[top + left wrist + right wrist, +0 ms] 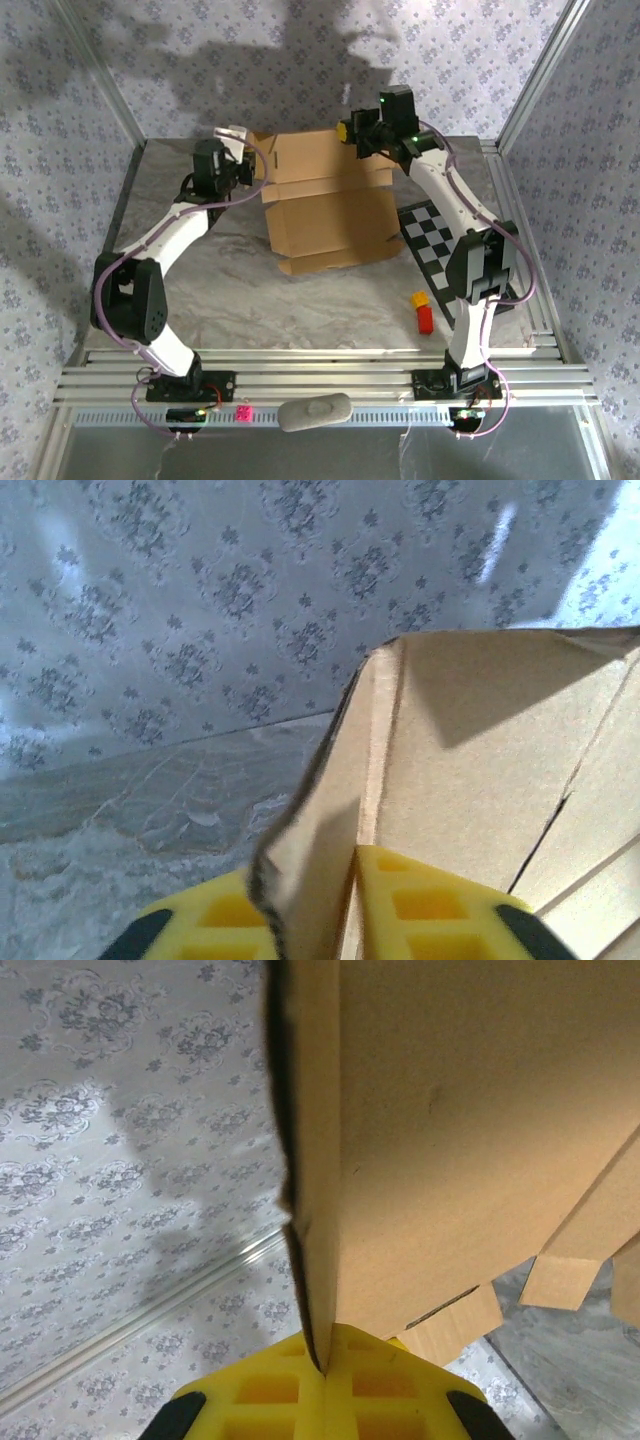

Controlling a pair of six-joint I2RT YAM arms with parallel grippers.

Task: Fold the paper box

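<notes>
Centrally, toward the far side of the table [330, 310], the paper box [325, 215] is laid partly open, its rear panel raised. Its left edge is pinched by the left gripper [315, 912], and its right edge is clamped between the right gripper's [325, 1378] yellow fingers [385, 1400].

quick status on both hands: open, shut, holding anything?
Left hand: closed, pinching a flap of the paper box.
Right hand: closed, pinching a panel edge of the paper box.
</notes>
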